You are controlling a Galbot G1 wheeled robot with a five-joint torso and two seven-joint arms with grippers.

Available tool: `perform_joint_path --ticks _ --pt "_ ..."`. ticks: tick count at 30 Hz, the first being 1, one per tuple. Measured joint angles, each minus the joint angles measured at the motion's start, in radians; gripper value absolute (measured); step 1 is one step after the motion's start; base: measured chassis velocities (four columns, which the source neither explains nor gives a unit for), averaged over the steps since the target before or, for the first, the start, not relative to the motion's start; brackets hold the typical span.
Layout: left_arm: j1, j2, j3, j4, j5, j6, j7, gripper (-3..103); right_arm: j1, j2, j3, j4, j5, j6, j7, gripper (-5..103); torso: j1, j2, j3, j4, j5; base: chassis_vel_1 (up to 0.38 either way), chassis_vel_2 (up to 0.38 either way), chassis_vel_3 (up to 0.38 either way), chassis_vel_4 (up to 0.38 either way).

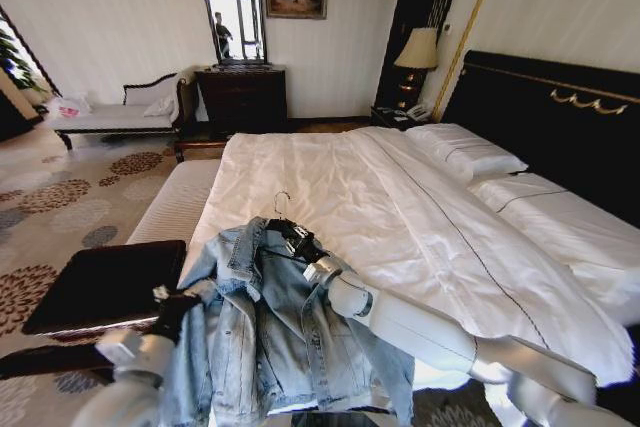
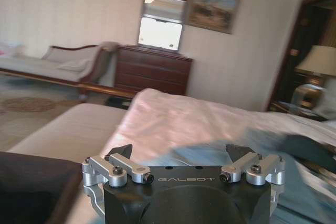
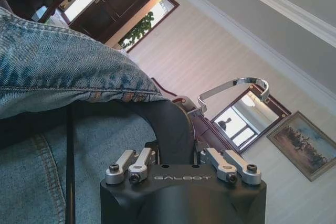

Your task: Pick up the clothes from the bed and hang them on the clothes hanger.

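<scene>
A: Start with the denim jacket (image 1: 270, 327). It hangs lifted at the near corner of the bed (image 1: 400, 207), collar up, body draping straight down toward the robot, so its long axis runs top to bottom.

B: And the clothes hanger (image 1: 285, 227)?

A: Right at the collar. The silver hook pokes up above the neck opening, and the black frame appears to sit inside the shoulders. In the right wrist view the hook (image 3: 236, 85) curves just beyond the fingers, with denim (image 3: 58, 66) pressed close alongside.

B: So who holds it?

A: The right gripper (image 1: 300, 244) is clamped on the hanger's neck, just under the hook. That is the nearer arm by far; the hanger lies straight ahead of its fingers.

B: The left one?

A: The left gripper (image 1: 175, 312) sits at the jacket's left sleeve edge, lower down. Its wrist view shows the jaws spread wide, with blue cloth (image 2: 178, 156) blurred just beyond them, not clearly between them.

B: What does the next move turn on?

A: I'd judge the left shoulder seating on the frame, up and to the right of the left gripper.
</scene>
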Motion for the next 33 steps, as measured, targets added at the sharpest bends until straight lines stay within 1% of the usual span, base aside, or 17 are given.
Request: perform_joint_path --ticks 1,2,4,5,7,8,10,11,14,16,19,21,22,23,25,28,33 --pt "0.000 0.000 0.000 0.000 0.000 0.000 0.000 100 0.000 0.000 0.000 0.000 0.000 0.000 0.000 32 0.000 0.000 0.000 0.0000 0.0000 0.000 0.000 0.000 0.000" --pt "-0.005 0.009 -0.030 0.011 -0.034 0.010 -0.003 100 0.000 -0.001 -0.001 0.000 0.002 0.000 0.000 32 0.000 0.000 0.000 0.0000 0.0000 0.000 0.000 0.000 0.000" --pt "-0.013 0.024 -0.055 0.040 -0.072 0.022 -0.005 100 -0.004 -0.001 -0.001 -0.002 0.001 0.001 0.001 32 0.000 0.000 0.000 0.0001 0.0000 0.000 0.000 0.000 0.000" --pt "-0.013 0.024 -0.055 0.040 -0.072 0.022 -0.005 100 -0.004 -0.001 -0.001 -0.002 0.001 0.001 0.001 32 0.000 0.000 0.000 0.0001 0.0000 0.000 0.000 0.000 0.000" --pt "-0.028 0.028 -0.034 0.055 -0.062 0.024 -0.001 100 -0.008 0.001 -0.001 -0.005 0.000 0.004 0.001 32 0.000 0.000 0.000 0.0002 0.0002 0.000 0.000 0.000 0.000" --pt "-0.049 0.028 0.017 0.063 -0.042 0.029 0.005 100 -0.011 0.005 0.001 -0.011 -0.001 0.012 0.001 32 0.000 0.000 0.000 0.0000 -0.0001 0.000 0.000 0.000 0.000" --pt "-0.075 0.023 0.075 0.072 -0.027 0.038 0.013 100 -0.011 0.008 0.003 -0.015 -0.001 0.019 0.001 32 0.000 0.000 0.000 0.0001 0.0001 0.000 0.000 0.000 0.000" --pt "-0.075 0.023 0.075 0.072 -0.027 0.038 0.013 100 -0.011 0.008 0.003 -0.015 -0.001 0.019 0.001 32 0.000 0.000 0.000 0.0001 0.0001 0.000 0.000 0.000 0.000" --pt "-0.116 0.020 0.135 0.104 -0.022 0.057 0.034 100 -0.004 0.004 0.008 -0.008 0.009 0.021 0.001 32 0.000 0.000 0.000 -0.0001 0.0000 0.000 0.000 0.000 0.000" --pt "-0.120 0.024 0.143 0.112 -0.022 0.059 0.043 100 -0.002 0.001 0.009 -0.003 0.014 0.021 0.000 32 0.000 0.000 0.000 0.0000 0.0001 0.000 0.000 0.000 0.000" --pt "-0.140 0.054 0.172 0.146 -0.018 0.061 0.085 100 0.004 -0.012 0.010 0.016 0.032 0.021 -0.003 32 0.000 0.000 0.000 0.0002 0.0000 0.000 0.000 0.000 0.000" --pt "-0.146 0.060 0.177 0.152 -0.019 0.061 0.091 100 0.004 -0.013 0.011 0.018 0.034 0.021 -0.004 32 0.000 0.000 0.000 0.0001 0.0001 0.000 0.000 0.000 0.000" --pt "-0.156 0.070 0.184 0.161 -0.021 0.060 0.101 102 0.004 -0.015 0.012 0.021 0.036 0.021 -0.004 32 0.000 0.000 0.000 0.0001 0.0001 0.000 0.000 0.000 0.000" --pt "-0.173 0.084 0.195 0.176 -0.025 0.057 0.118 100 0.004 -0.016 0.013 0.025 0.040 0.021 -0.004 32 0.000 0.000 0.000 0.0000 0.0000 0.000 0.000 0.000 0.000" --pt "-0.176 0.087 0.196 0.179 -0.026 0.055 0.122 98 0.004 -0.016 0.013 0.026 0.041 0.021 -0.004 32 0.000 0.000 0.000 -0.0001 0.0000 0.000 0.000 0.000 0.000" --pt "-0.204 0.117 0.226 0.200 -0.037 0.044 0.171 96 0.003 -0.018 0.014 0.042 0.050 0.021 -0.005 32 0.000 0.000 0.000 -0.0001 0.0001 0.000 0.000 0.000 0.000" --pt "-0.227 0.114 0.242 0.226 -0.035 0.032 0.190 93 0.008 -0.021 0.012 0.059 0.053 0.022 -0.011 30 0.000 0.000 0.000 0.0000 0.0000 0.000 0.000 0.000 0.000"
